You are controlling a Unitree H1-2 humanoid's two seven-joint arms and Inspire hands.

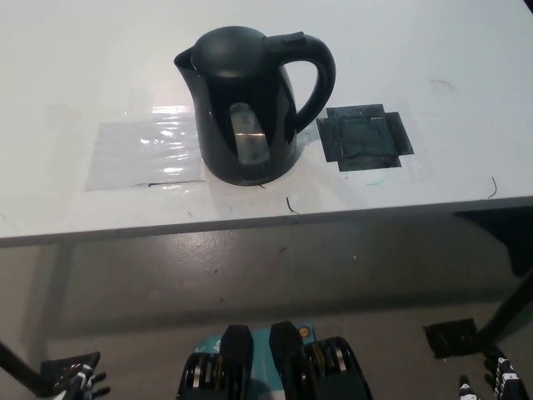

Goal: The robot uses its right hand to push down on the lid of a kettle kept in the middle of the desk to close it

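- Head view: black electric kettle [250, 104] stands upright on the white desk [75, 75], a little toward 11 o'clock of picture centre; lid [229, 42] sits down flat, spout at 9 o'clock, handle [312, 75] at 3 o'clock.
- Clear tape patch [141, 154] on the desk at the kettle's 9 o'clock, touching its base; dark tape square [365, 137] at its 3 o'clock, just beside.
- Right hand [500, 382] only partly in frame at 5 o'clock, below desk level, well apart from the kettle; cannot tell its grip.
- Left hand [83, 383] at 7 o'clock, mostly cut off; grip not readable.
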